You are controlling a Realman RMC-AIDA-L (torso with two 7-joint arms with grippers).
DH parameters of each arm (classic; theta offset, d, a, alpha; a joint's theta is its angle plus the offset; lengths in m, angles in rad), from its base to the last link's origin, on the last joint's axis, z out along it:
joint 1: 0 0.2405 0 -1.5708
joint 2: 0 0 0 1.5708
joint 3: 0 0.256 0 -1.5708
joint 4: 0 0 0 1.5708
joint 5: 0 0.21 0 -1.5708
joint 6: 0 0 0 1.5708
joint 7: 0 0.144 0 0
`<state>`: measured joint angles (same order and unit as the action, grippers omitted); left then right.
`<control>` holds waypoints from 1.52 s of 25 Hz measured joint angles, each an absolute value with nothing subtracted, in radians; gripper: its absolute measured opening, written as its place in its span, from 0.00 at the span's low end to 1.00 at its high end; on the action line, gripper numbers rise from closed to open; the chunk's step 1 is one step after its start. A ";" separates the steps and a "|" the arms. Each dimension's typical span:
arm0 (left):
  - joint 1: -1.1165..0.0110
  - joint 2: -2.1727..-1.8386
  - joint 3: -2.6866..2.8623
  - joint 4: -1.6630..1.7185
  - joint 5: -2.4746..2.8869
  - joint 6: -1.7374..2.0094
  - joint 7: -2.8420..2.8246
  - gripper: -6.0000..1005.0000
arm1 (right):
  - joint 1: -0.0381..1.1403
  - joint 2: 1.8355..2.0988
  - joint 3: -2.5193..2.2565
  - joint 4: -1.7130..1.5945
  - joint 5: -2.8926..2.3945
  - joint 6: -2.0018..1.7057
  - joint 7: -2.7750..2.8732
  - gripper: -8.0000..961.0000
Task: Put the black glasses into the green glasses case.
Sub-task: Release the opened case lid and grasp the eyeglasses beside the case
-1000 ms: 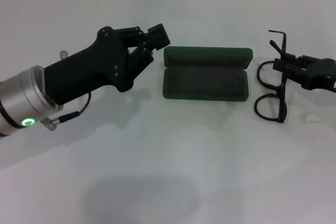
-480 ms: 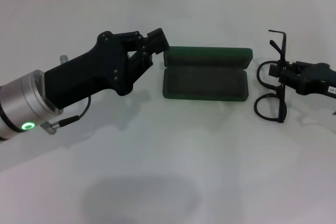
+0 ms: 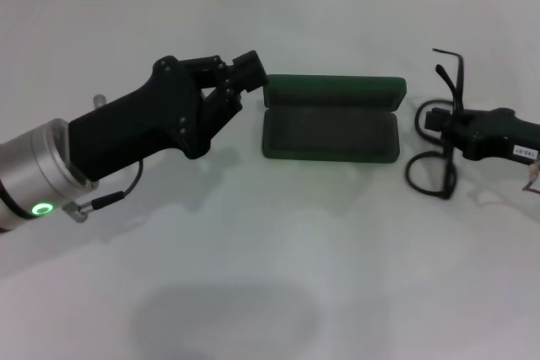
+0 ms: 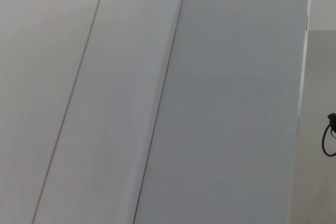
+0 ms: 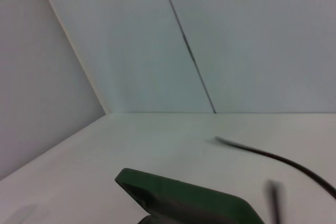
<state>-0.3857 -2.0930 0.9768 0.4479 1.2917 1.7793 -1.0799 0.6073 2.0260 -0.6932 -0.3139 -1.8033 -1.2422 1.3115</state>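
Black glasses [image 3: 440,151] at the right side of the white table [image 3: 270,276], well apart from nothing but the case — just beside its right end, frame standing on edge with one lens ring high and one low, one thin temple arm poking up toward the far wall.

Largest first: left arm, a bulky black and silver body with a green ring light, reaching in from the left edge. Left gripper [image 3: 245,73] poised just off the left end of the case, close to the lid corner, fingers drawn together with nothing between them.

Green glasses case [image 3: 331,117] in the middle of the table, lying open — lid tipped back toward the wall, dull lining facing up, tray unoccupied. Its dark green edge also visible low in the right wrist view [image 5: 184,195].

Right gripper [image 3: 451,128] coming in from the right edge, closing on the glasses at the bridge between the two lenses.

Left wrist view: only pale wall panels, plus a small dark loop at the edge.
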 joint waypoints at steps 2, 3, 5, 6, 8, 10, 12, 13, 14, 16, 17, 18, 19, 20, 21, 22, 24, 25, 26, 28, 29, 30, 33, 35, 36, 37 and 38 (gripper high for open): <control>-0.381 -2.093 0.976 0.448 1.292 1.779 -1.080 0.06 | 0.598 2.025 -0.691 -0.318 -1.802 -1.252 1.310 0.22; -0.380 -2.093 0.976 0.448 1.292 1.779 -1.080 0.06 | 0.588 2.024 -0.691 -0.324 -1.799 -1.263 1.307 0.18; -0.380 -2.094 0.976 0.448 1.292 1.779 -1.080 0.06 | 0.569 2.022 -0.691 -0.340 -1.792 -1.294 1.301 0.11; -0.380 -2.094 0.975 0.447 1.292 1.779 -1.080 0.06 | 0.559 2.022 -0.691 -0.353 -1.789 -1.310 1.301 0.08; -0.382 -2.094 0.975 0.447 1.292 1.779 -1.080 0.06 | 0.533 2.024 -0.693 -0.384 -1.772 -1.359 1.300 0.04; -0.384 -2.094 0.975 0.447 1.292 1.779 -1.080 0.06 | 0.512 2.024 -0.695 -0.404 -1.747 -1.409 1.299 0.04; -0.386 -2.094 0.976 0.447 1.292 1.779 -1.080 0.06 | 0.490 2.022 -0.692 -0.420 -1.711 -1.485 1.300 0.03; -0.387 -2.094 0.976 0.446 1.292 1.779 -1.080 0.06 | 0.479 2.021 -0.690 -0.428 -1.695 -1.526 1.300 0.03; -0.388 -2.094 0.976 0.446 1.292 1.779 -1.081 0.06 | 0.468 2.020 -0.689 -0.440 -1.679 -1.567 1.301 0.03; -0.389 -2.094 0.976 0.445 1.288 1.779 -1.082 0.06 | 0.444 2.019 -0.689 -0.474 -1.646 -1.656 1.301 0.03; -0.389 -2.094 0.977 0.441 1.282 1.779 -1.083 0.06 | 0.433 2.019 -0.689 -0.494 -1.623 -1.710 1.303 0.03; -0.390 -2.094 0.977 0.435 1.273 1.779 -1.083 0.06 | 0.428 2.019 -0.689 -0.505 -1.606 -1.740 1.306 0.03; -0.391 -2.094 0.979 0.427 1.260 1.779 -1.083 0.06 | 0.426 2.018 -0.689 -0.511 -1.585 -1.770 1.309 0.03; -0.391 -2.094 0.979 0.420 1.250 1.779 -1.083 0.06 | 0.426 2.016 -0.689 -0.515 -1.563 -1.798 1.310 0.03; -0.392 -2.093 0.979 0.416 1.243 1.780 -1.083 0.06 | 0.428 2.014 -0.689 -0.517 -1.535 -1.828 1.312 0.03; -0.392 -2.093 0.979 0.413 1.235 1.780 -1.083 0.06 | 0.433 2.013 -0.689 -0.525 -1.512 -1.855 1.318 0.03; -0.393 -2.093 0.979 0.411 1.229 1.780 -1.084 0.06 | 0.446 2.012 -0.691 -0.550 -1.483 -1.893 1.337 0.03; -0.394 -2.092 0.980 0.411 1.226 1.780 -1.089 0.06 | 0.454 2.012 -0.693 -0.566 -1.477 -1.911 1.349 0.03; -0.397 -2.092 0.980 0.411 1.227 1.780 -1.099 0.06 | 0.465 2.012 -0.696 -0.584 -1.472 -1.929 1.359 0.03; -0.405 -2.090 0.980 0.410 1.228 1.778 -1.154 0.06 | 0.490 2.012 -0.714 -0.617 -1.472 -1.974 1.365 0.03; -0.414 -2.087 0.979 0.410 1.228 1.773 -1.225 0.06 | 0.502 2.012 -0.727 -0.631 -1.473 -1.992 1.362 0.03; -0.417 -2.086 0.978 0.409 1.228 1.771 -1.253 0.06 | 0.511 2.012 -0.751 -0.650 -1.474 -2.010 1.352 0.03; -0.431 -2.081 0.975 0.413 1.228 1.768 -1.402 0.07 | 0.528 2.013 -0.850 -0.728 -1.474 -2.055 1.297 0.03; -0.432 -2.080 0.972 0.418 1.224 1.766 -1.463 0.07 | 0.530 2.016 -0.907 -0.780 -1.473 -2.069 1.273 0.03; -0.433 -2.078 0.971 0.418 1.223 1.763 -1.485 0.07 | 0.530 2.017 -0.937 -0.811 -1.471 -2.073 1.266 0.03; -0.435 -2.073 0.970 0.418 1.221 1.755 -1.524 0.07 | 0.529 2.018 -0.954 -0.827 -1.470 -2.075 1.262 0.03; -0.437 -2.067 0.970 0.418 1.223 1.742 -1.567 0.07 | 0.527 2.020 -0.982 -0.858 -1.469 -2.078 1.253 0.03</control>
<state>-0.4370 -2.0667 0.9701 0.4179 1.2230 1.7423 -1.5673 0.5274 2.0195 -0.9823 -0.8585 -1.4686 -2.0778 1.2530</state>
